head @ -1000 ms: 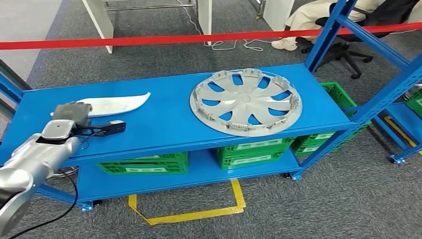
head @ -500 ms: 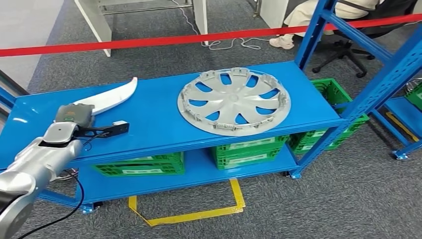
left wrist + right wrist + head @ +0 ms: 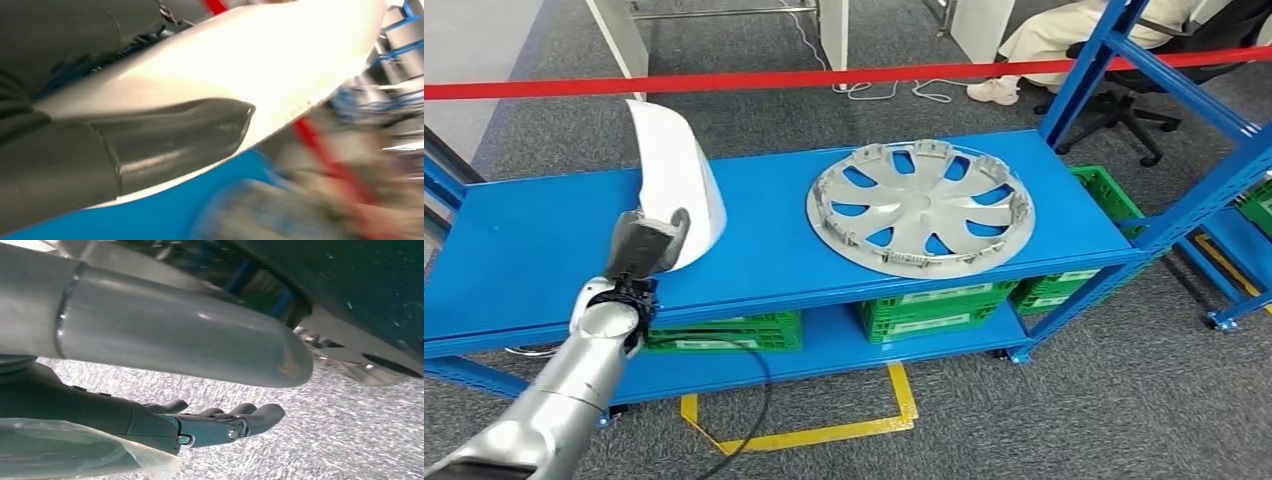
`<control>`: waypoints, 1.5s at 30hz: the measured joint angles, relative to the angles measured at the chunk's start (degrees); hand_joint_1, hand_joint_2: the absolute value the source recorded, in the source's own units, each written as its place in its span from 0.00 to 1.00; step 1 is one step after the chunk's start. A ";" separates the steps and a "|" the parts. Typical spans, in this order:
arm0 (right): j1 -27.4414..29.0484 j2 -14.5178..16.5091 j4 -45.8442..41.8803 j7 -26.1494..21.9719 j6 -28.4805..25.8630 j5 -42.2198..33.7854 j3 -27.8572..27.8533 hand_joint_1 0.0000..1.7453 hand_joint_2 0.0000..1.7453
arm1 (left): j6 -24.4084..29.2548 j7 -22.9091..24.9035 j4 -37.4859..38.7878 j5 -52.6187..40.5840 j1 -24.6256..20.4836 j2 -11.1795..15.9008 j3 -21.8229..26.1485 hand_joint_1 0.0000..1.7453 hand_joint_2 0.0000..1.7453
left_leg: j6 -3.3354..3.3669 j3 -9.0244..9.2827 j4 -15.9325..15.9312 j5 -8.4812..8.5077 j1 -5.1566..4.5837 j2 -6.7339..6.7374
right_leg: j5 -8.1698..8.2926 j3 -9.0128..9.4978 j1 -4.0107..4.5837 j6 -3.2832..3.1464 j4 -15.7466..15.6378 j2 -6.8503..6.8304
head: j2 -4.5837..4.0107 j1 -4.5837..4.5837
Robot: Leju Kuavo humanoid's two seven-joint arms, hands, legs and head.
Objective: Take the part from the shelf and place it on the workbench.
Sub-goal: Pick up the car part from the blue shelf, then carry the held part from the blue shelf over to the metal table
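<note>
Grey carpet [image 3: 754, 120] runs under a blue shelf [image 3: 524, 240], with a red barrier tape [image 3: 724, 80] stretched across behind it. Above the shelf's top deck, the left hand [image 3: 646, 243] grips the lower end of a white part [image 3: 672, 180], a long, smooth, curved panel. Its long axis stands nearly upright, rising from the hand and away from the robot, the narrow tip pointing up toward the tape. In the left wrist view the thick grey thumb [image 3: 170, 135] lies pressed across the panel's glossy white face [image 3: 280, 55]. Off to the hand's right, a silver wheel cover [image 3: 919, 205] lies flat on the deck. Green crates [image 3: 934, 310] sit on the shelf below. The right hand [image 3: 210, 425] hangs over speckled floor, fingers loosely apart, holding nothing
</note>
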 joint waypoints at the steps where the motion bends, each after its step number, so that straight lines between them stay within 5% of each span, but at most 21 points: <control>1: 0.06 0.07 0.00 0.00 -0.08 -0.02 -0.18 0.00 0.00 | -1.86 -0.39 -4.27 4.23 2.15 -1.04 -0.07 1.00 0.00 | 0.15 0.02 0.02 -0.06 -0.05 0.08 | -1.64 -1.92 -0.04 0.14 4.10 -0.03 | 0.00 0.08; 3: 0.35 0.17 0.00 0.00 -0.21 -0.12 -0.61 0.00 0.00 | -4.52 -1.11 -12.73 11.09 6.77 -2.78 -0.65 1.00 0.00 | 0.30 0.17 0.06 -0.22 -0.14 0.19 | -2.22 -3.88 -0.07 0.21 8.04 -0.08 | 0.00 0.10; 4: 0.50 0.24 0.00 0.00 -0.29 -0.20 -0.81 0.00 0.00 | -5.34 -1.44 -16.73 13.95 9.08 -3.49 -1.16 1.00 0.00 | 0.32 0.32 0.08 -0.29 -0.17 0.18 | -0.84 -3.21 -0.06 0.10 6.61 -0.09 | 0.00 0.09; 7: 0.69 0.42 0.00 -0.11 -0.58 -0.50 -1.37 0.00 0.00 | -6.20 -2.77 -26.32 18.83 14.88 -4.70 -2.82 1.00 0.00 | 0.10 0.72 0.26 -0.51 -0.33 -0.02 | 4.58 2.59 0.01 -0.54 -4.82 0.01 | 0.00 0.08; 9: 0.69 0.63 0.00 -0.23 -0.71 -0.73 -1.78 0.00 0.00 | -6.14 -3.99 -31.20 19.65 18.22 -5.05 -3.70 1.00 0.00 | -0.32 0.51 0.45 -0.46 -0.53 -0.14 | 5.22 4.48 0.09 -0.81 -8.34 0.17 | 0.00 0.04; 12: 0.83 0.87 0.00 -0.30 -0.82 -0.87 -2.27 0.00 0.00 | -6.78 -4.82 -35.86 20.98 21.80 -5.28 -4.68 1.00 0.00 | -1.14 0.25 0.93 -0.91 -0.45 -0.18 | 5.46 4.58 0.02 -1.42 -8.76 0.11 | 0.00 0.00; 14: 0.83 1.08 0.00 -0.48 -0.89 -0.95 -2.51 0.00 0.00 | -9.16 -5.81 -38.02 23.67 23.66 -5.27 -5.19 1.00 0.00 | -1.77 -0.69 4.32 -4.15 -0.32 -0.18 | 5.93 4.35 -0.16 -2.15 -8.97 -0.11 | 0.00 -0.20; 16: 0.81 1.29 0.00 -0.73 -0.89 -0.98 -2.73 0.00 0.00 | -13.53 -7.67 -39.98 27.74 26.08 -5.26 -5.87 1.00 0.00 | -2.20 -2.72 11.47 -8.97 -0.23 -0.16 | 6.37 3.83 -0.16 -2.50 -8.96 -0.22 | 0.00 -0.42; 18: 0.85 1.44 0.00 -0.89 -0.89 -0.92 -2.94 0.00 0.00 | -18.15 -9.25 -41.61 31.46 28.59 -5.29 -6.76 1.00 0.00 | -2.36 -3.36 16.04 -11.24 -0.20 -0.16 | 6.95 3.08 -0.14 -2.47 -8.92 -0.30 | 0.00 -0.45; 20: 0.84 1.55 0.00 -0.96 -0.89 -0.85 -3.19 0.00 0.00 | -20.79 -9.82 -42.84 33.36 30.23 -5.37 -7.59 1.00 0.00 | -2.23 0.02 11.98 -9.39 -0.20 -0.16 | 7.61 2.28 -0.14 -2.22 -8.86 -0.36 | 0.00 -0.44; 22: 0.75 1.68 0.00 -1.09 -0.82 -0.67 -3.41 0.00 0.00 | -23.05 -9.90 -43.79 35.18 30.97 -5.51 -8.32 1.00 0.00 | -1.86 5.45 3.24 -6.75 -0.28 -0.17 | 8.28 1.74 -0.05 -1.76 -8.77 -0.40 | 0.00 -0.44; 24: 0.67 1.74 0.00 -1.31 -0.70 -0.33 -3.56 0.00 0.00 | -26.56 -9.84 -44.31 37.56 31.44 -5.62 -9.21 1.00 0.00 | -1.35 7.89 -1.32 -5.72 -0.52 -0.23 | 9.00 1.52 0.04 -1.11 -8.78 -0.48 | 0.00 -0.36; 27: 0.68 1.74 0.00 -1.61 -0.52 0.16 -3.61 0.00 0.00 | -30.80 -10.35 -44.39 37.40 32.48 -5.63 -11.00 1.00 0.00 | -0.28 7.26 -1.66 -4.53 -0.79 -0.11 | 9.84 1.28 -0.18 -0.07 -9.05 -0.47 | 0.00 -0.34; 28: 0.71 1.74 0.00 -1.70 -0.43 0.35 -3.61 0.00 0.00 | -31.70 -10.94 -44.38 36.52 32.68 -5.63 -11.72 1.00 0.00 | 0.13 6.78 -1.80 -3.94 -0.72 0.00 | 8.81 0.78 -0.22 0.20 -8.39 -0.43 | 0.00 -0.30; 32: 0.78 1.74 0.00 -1.91 -0.21 1.18 -3.58 0.00 0.00 | -33.68 -12.54 -44.36 33.44 33.06 -5.57 -14.41 1.00 0.00 | 0.95 3.91 -1.89 -1.66 -0.61 0.28 | -1.33 -2.79 -0.25 0.94 4.18 -0.45 | 0.00 0.01; 34: 0.78 1.74 0.00 -1.94 -0.21 1.43 -3.58 0.00 0.00 | -34.60 -12.65 -44.36 32.72 33.20 -5.51 -15.24 1.00 0.00 | 0.91 2.48 -1.75 -0.66 -0.73 0.38 | -1.61 -2.01 -0.22 0.95 7.50 -0.45 | 0.00 0.02; 37: 0.66 1.74 -0.01 -1.95 -0.21 1.67 -3.58 0.00 0.00 | -35.61 -12.68 -44.37 32.42 33.24 -5.44 -15.97 1.00 0.00 | 0.56 1.04 -1.42 0.51 -0.90 0.37 | 1.87 6.67 -0.13 0.34 -2.38 -0.43 | 0.00 0.02; 39: 0.39 1.74 -0.02 -1.98 -0.21 1.70 -3.58 0.00 0.00 | -35.84 -12.70 -44.43 32.27 33.23 -5.40 -16.35 1.00 0.00 | 0.07 0.57 -1.14 1.27 -1.10 0.38 | 1.61 11.95 -0.02 -0.04 -10.01 -0.37 | 0.00 0.01; 42: 0.36 1.75 -0.02 -2.09 -0.14 1.84 -3.58 0.00 0.00 | -36.31 -12.72 -44.48 31.45 33.25 -5.19 -16.70 1.00 0.00 | -0.81 -0.07 -0.81 2.05 -1.08 0.36 | 1.51 12.07 0.02 -0.71 -12.01 -0.42 | 0.00 0.03; 43: 0.42 1.75 -0.01 -2.13 -0.07 1.91 -3.59 0.00 0.00 | -36.57 -12.72 -44.48 31.16 33.26 -5.10 -16.76 1.00 0.00 | -1.14 -0.40 -0.19 1.15 -1.00 0.29 | 1.88 11.51 -0.03 -1.19 -11.99 -0.56 | 0.00 0.00; 45: 0.49 1.78 0.00 -2.21 0.08 2.08 -3.61 0.00 0.00 | -37.19 -12.74 -44.47 30.91 33.21 -4.86 -16.84 1.00 0.00 | -1.77 -1.59 3.94 -3.55 -0.78 0.15 | 2.82 10.34 -0.15 -2.12 -12.04 -0.90 | 0.00 -0.13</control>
